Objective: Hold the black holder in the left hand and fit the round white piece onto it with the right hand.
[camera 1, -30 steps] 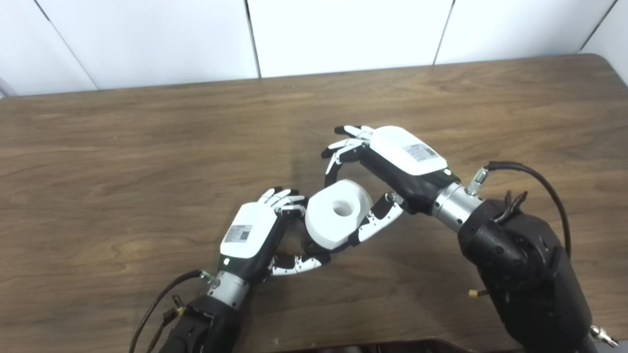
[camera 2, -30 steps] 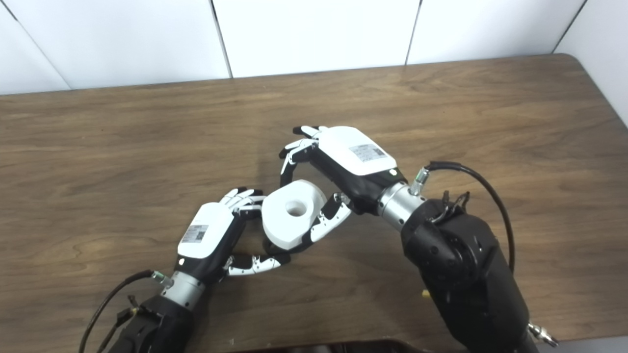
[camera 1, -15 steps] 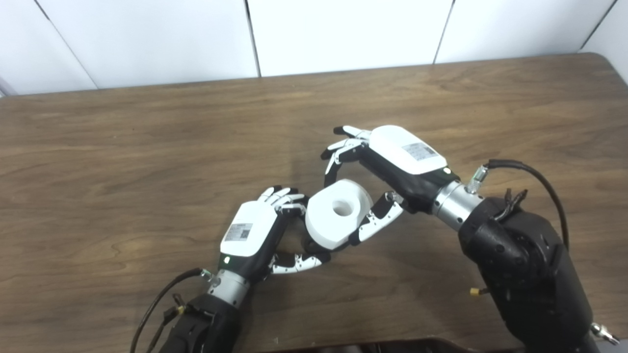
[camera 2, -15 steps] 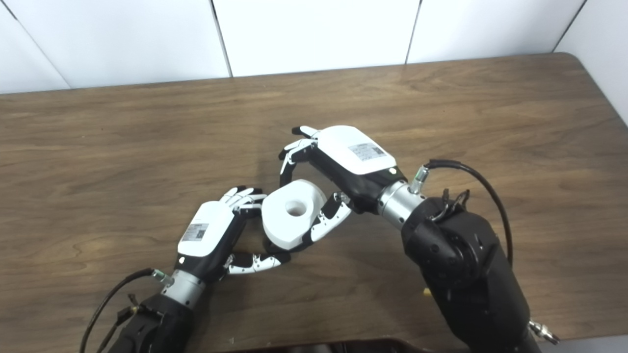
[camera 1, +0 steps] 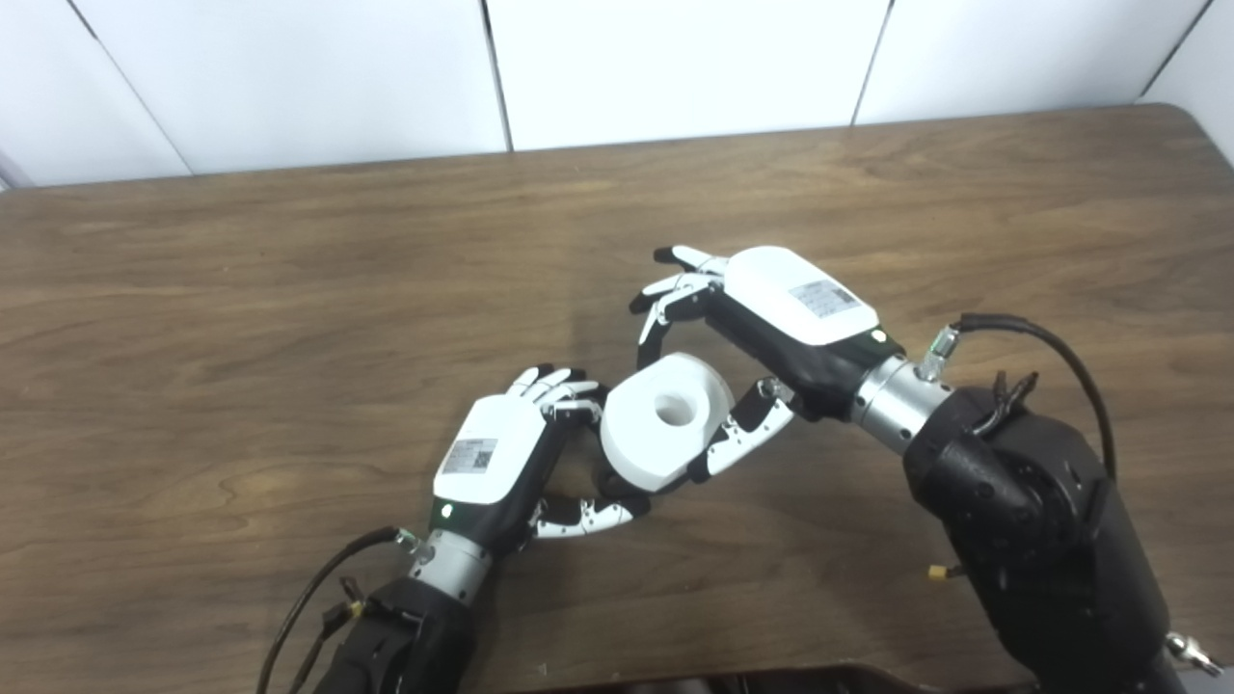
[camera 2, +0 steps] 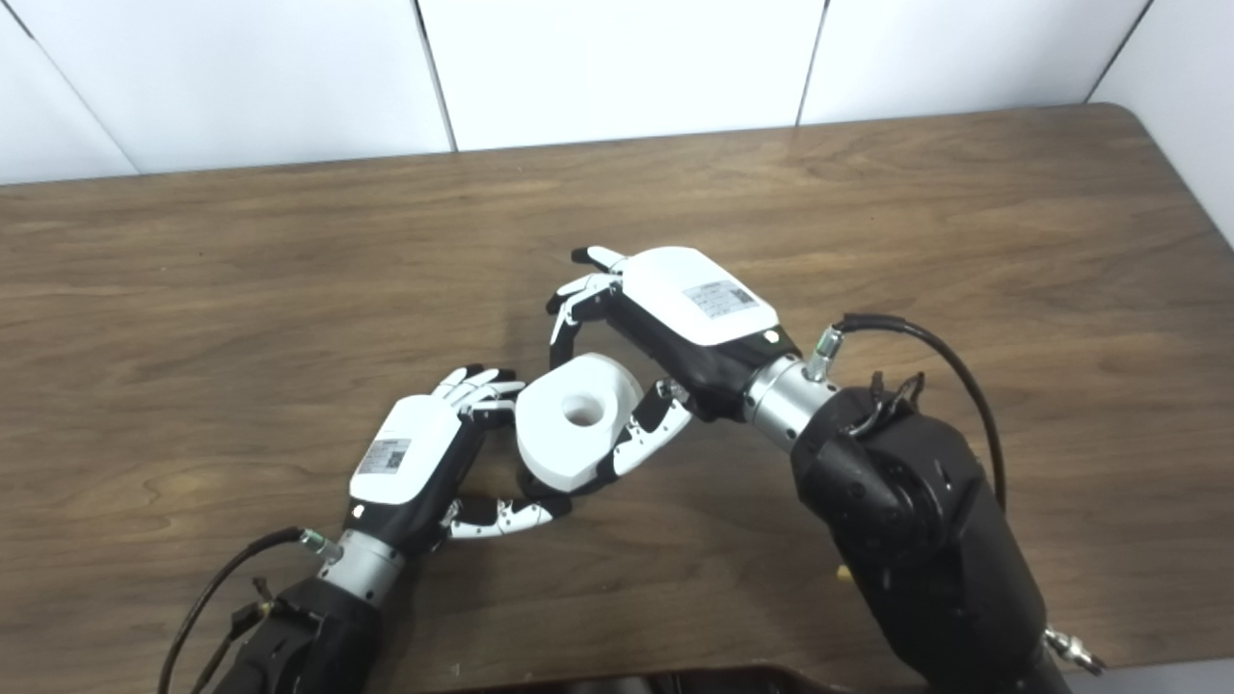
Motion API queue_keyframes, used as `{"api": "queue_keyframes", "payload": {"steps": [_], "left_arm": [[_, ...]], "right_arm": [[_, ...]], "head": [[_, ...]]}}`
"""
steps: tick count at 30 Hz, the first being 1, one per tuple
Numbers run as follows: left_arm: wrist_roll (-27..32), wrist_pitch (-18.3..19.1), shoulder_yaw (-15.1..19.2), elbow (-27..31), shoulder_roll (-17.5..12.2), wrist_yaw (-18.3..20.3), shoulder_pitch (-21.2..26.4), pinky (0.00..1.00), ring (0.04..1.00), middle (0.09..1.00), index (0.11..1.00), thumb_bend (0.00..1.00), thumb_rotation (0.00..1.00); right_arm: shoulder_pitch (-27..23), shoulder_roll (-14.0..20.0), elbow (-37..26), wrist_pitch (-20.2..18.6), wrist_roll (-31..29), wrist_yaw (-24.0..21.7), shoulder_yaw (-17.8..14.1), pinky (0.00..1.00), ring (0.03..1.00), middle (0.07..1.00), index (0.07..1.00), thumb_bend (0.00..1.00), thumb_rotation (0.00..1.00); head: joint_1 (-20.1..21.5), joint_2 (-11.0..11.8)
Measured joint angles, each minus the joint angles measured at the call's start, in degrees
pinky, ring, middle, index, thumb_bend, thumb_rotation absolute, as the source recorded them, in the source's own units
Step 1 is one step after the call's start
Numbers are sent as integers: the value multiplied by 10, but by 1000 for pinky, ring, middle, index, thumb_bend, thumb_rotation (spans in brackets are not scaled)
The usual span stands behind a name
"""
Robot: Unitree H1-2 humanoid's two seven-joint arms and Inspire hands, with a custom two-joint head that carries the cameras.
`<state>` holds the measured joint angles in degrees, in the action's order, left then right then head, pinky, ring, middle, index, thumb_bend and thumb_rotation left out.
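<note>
Very little has moved over the last second. The right hand [camera 1: 762,333] has held almost still, so its upper fingers [camera 1: 665,299] still sit over the round white piece [camera 1: 663,417]. The piece has edged a hair toward the right thumb. The right forearm has barely moved.

a wide wooden table [camera 1: 289,289] with dark brown grain fills most of the view, its far right corner rounded. behind it stands a white panelled wall [camera 1: 675,67] with thin dark seams, evenly lit.
</note>
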<state>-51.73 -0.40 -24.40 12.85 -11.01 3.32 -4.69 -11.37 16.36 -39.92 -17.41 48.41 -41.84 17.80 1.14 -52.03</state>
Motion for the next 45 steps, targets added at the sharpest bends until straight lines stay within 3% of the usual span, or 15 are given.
{"api": "queue_keyframes", "payload": {"steps": [22,45], "left_arm": [[-3,8,0,7,3,11,0,945,883,796,489,517,46],[-3,13,-1,9,4,15,1,939,881,793,489,517,45]], "right_arm": [[-6,6,0,0,5,-8,3,909,959,806,482,523,130],[-19,21,2,-3,7,-58,-3,916,963,798,482,524,132]], "head": [[2,-3],[1,-4]]}}
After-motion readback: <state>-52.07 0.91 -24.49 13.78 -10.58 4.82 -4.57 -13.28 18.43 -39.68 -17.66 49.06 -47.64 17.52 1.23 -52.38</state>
